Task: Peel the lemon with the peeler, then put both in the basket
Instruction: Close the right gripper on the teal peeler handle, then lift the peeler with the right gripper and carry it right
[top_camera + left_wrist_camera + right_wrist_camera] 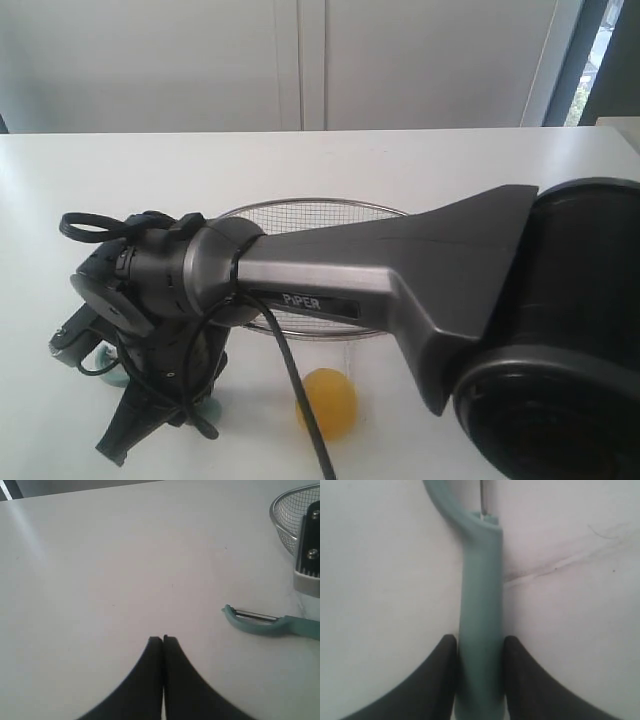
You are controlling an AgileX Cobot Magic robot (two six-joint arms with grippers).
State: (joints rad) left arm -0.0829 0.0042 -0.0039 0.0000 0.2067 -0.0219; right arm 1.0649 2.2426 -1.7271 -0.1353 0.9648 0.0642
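The pale teal peeler (480, 580) lies flat on the white table, and my right gripper (479, 642) is shut on its handle, one black finger pressed to each side. From the left wrist view the peeler's (260, 622) forked head and blade show, with the handle running off the frame edge. The yellow lemon (327, 402) sits on the table in front of the wire basket (300, 208), partly behind the arm's cable. My left gripper (163, 639) is shut and empty above bare table, well apart from the peeler.
My right arm (400, 270) reaches across the exterior view from right to left and hides most of the basket's near side. A black cable (300, 400) hangs down beside the lemon. The basket's rim (272, 510) shows in the left wrist view.
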